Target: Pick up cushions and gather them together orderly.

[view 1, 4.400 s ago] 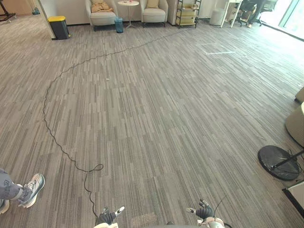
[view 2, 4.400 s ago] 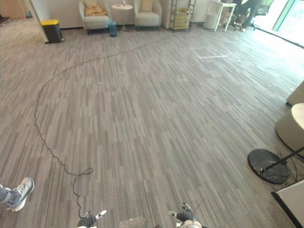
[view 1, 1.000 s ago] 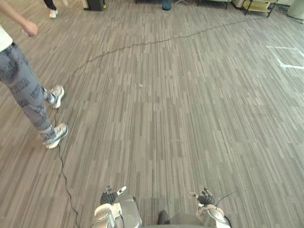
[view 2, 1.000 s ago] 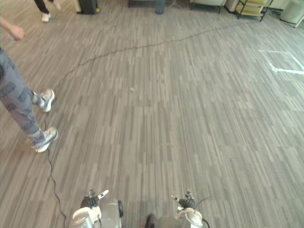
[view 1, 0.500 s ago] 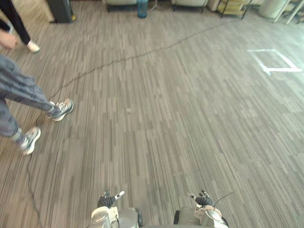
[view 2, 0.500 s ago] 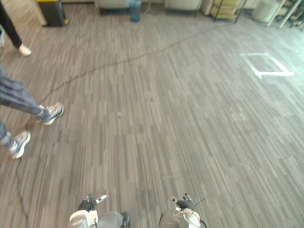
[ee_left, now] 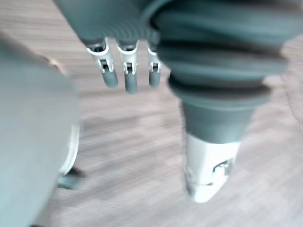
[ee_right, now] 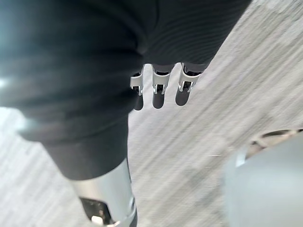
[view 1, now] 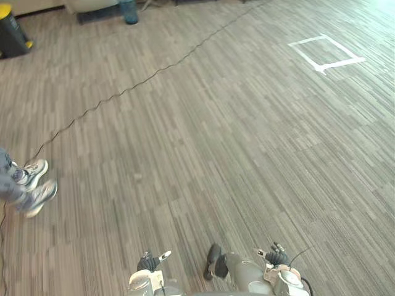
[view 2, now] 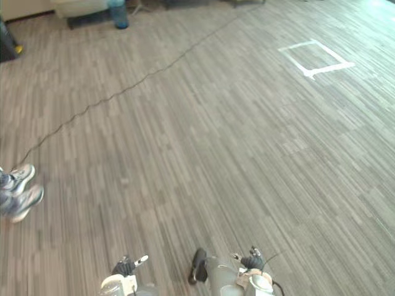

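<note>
View swung; person's shoes (view 1: 34,171) now far left; left robot hand (view 1: 150,262), right robot hand (view 1: 276,255) slack (empty).

Open room, grey striped carpet-tile floor (view 1: 247,135).
White tape square outline (view 1: 326,52) on the floor far right; black bin with yellow lid (view 1: 11,32) and blue round basket (view 1: 129,11) far end, left.

Far left, a person (view 1: 11,185) is cut by the edge — two shoes (view 1: 37,196) and a bit of trouser leg, all blurred. Top left, a yellow-lidded bin (view 1: 13,37) is clipped at the corner, and a blue container (view 1: 128,11) loses its top to the upper edge. Down low, the left hand (view 1: 148,262) and right hand (view 1: 276,254) are too small to read there — and the floor (ee_left: 142,142) past the wrist views' fingers is a smear.
</note>
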